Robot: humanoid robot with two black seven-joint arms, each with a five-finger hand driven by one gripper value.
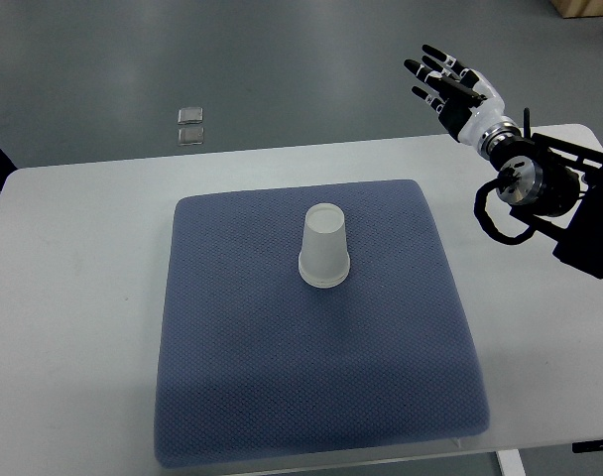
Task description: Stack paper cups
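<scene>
A white paper cup (324,247) is showing against a dark blue, finely dotted mat (311,397), which is lying on a pale grey worktop (73,297), while the robot hand (448,81) is appearing white with black fingers.

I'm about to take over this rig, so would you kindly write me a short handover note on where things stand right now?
Right hand: raised beyond the table's far right corner, fingers spread, holding nothing.
Left hand: not in view.
Paper cups: one white cup or nested stack stands upside down near the middle of the blue mat on the white table. Whether it is a single cup or several nested cannot be told from this view.
Done: no loose cups are visible elsewhere.
Left: check the stack is complete; if more cups arrive, add them.
</scene>
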